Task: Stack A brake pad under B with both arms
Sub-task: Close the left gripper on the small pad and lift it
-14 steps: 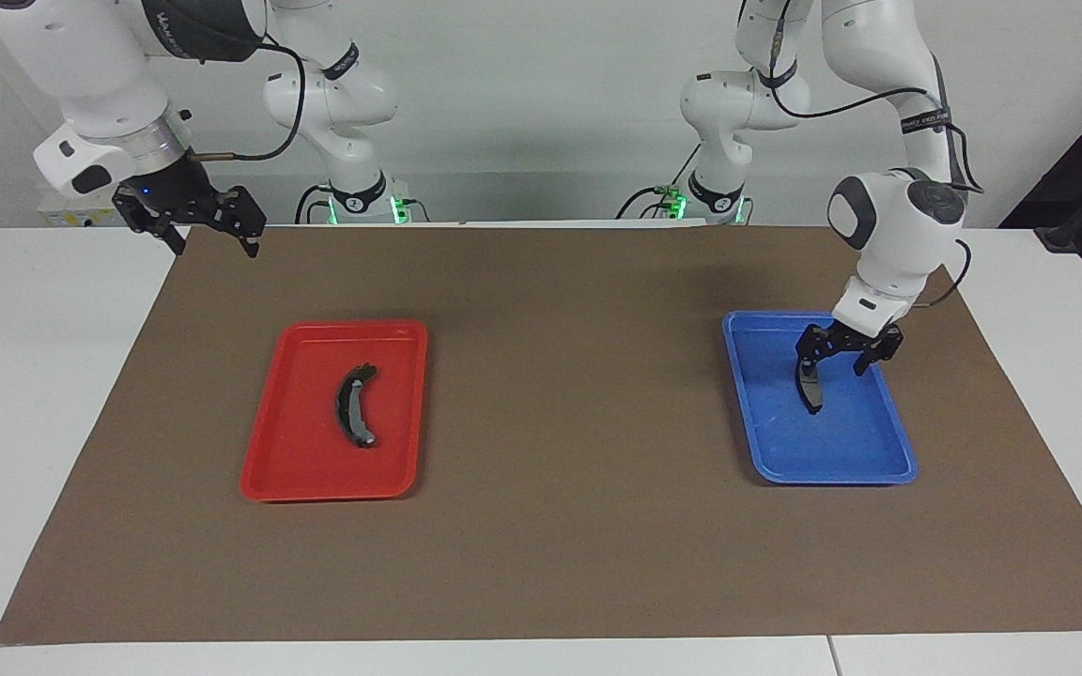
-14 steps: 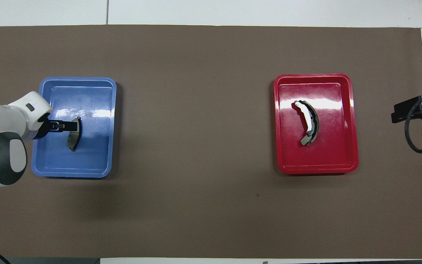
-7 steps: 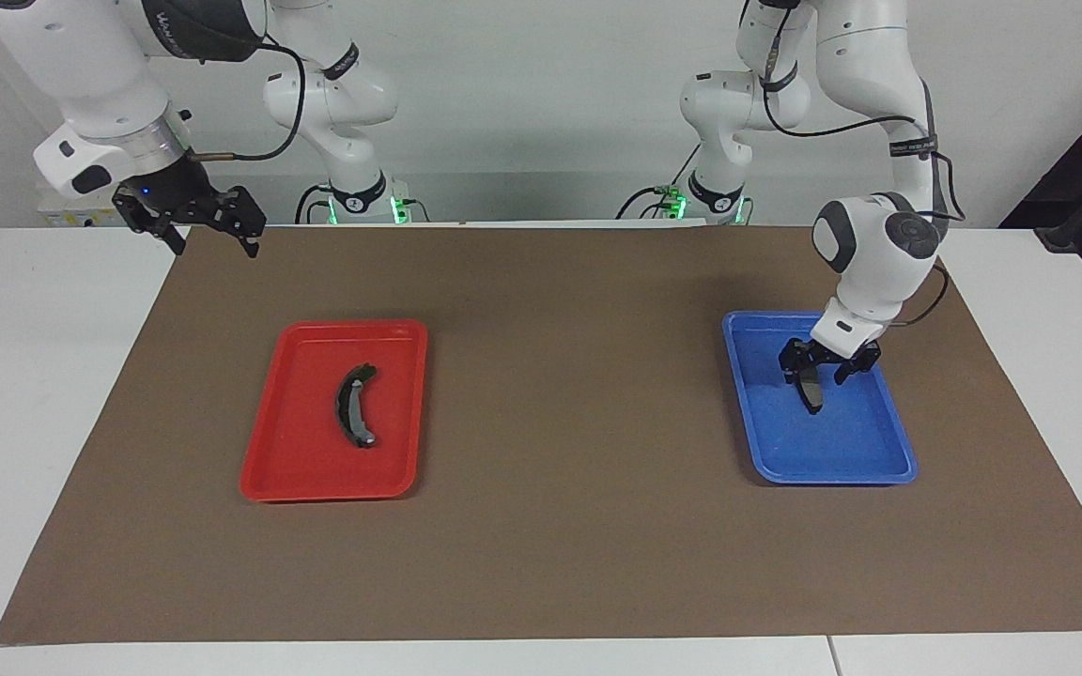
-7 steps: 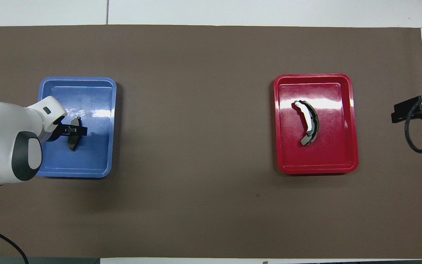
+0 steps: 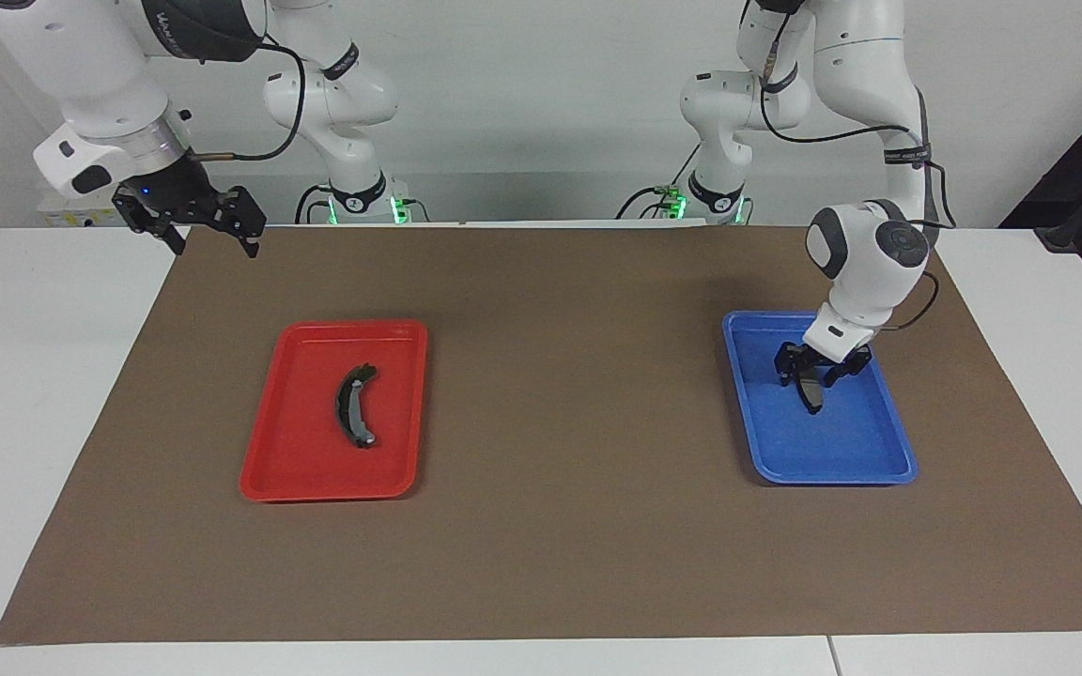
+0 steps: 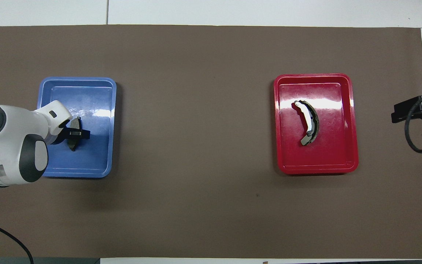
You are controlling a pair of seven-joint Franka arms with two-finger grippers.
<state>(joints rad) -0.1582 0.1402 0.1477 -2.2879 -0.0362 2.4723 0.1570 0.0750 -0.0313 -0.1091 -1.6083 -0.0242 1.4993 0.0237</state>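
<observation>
Over at the right arm's end of the desk (image 5: pixel 541 563), the right hand (image 5: pixel 212 235) hangs in the air above the mat's edge, fingers spread, waiting. B (image 5: pixel 354 405) lies curved inside the red tray (image 5: pixel 264 451). In the blue tray (image 5: pixel 766 465), the left hand (image 5: pixel 821 368) is down around the A brake pad (image 5: pixel 812 395), fingers straddling it, not visibly clamped.

A robotics lab: 2 white robot arms (image 5: pixel 865 141) at a white table (image 5: pixel 43 394), brown mat (image 5: pixel 560 526), bare wall.
</observation>
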